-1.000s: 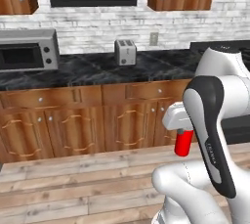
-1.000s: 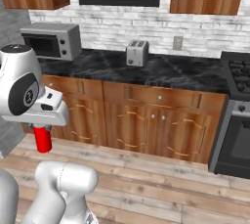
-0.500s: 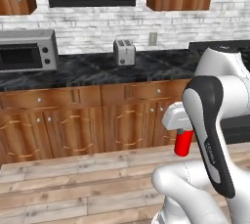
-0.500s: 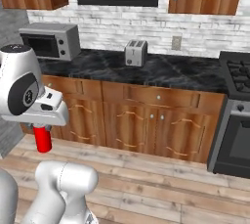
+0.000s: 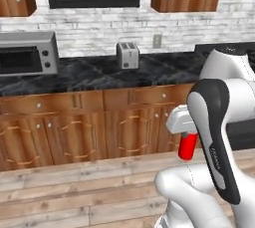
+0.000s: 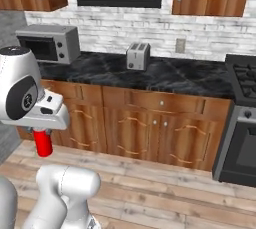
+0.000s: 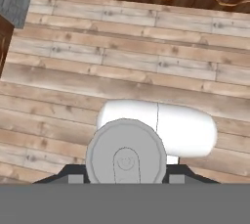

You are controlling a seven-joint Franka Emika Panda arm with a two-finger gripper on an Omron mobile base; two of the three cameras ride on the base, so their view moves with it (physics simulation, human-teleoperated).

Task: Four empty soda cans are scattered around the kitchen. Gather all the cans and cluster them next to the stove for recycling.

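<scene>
**Can held above the floor**

The gripper [image 6: 44, 134] pinches a red can [image 6: 43, 143] upright, its silvery top [image 7: 126, 154] between the fingers. Wood floor [image 7: 136, 61] lies below; cabinets [image 6: 150, 128] and counter [image 6: 170, 75] ahead; stove [image 6: 240, 123] far right.

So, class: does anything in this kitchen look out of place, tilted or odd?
Only the red soda can: it hangs upright above the wood floor, clamped in the end effector. The toaster stands straight on the counter.

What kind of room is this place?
A home kitchen, by the look of it: a toaster on a black marble counter, wooden cabinets below, and a stove at the right.
</scene>
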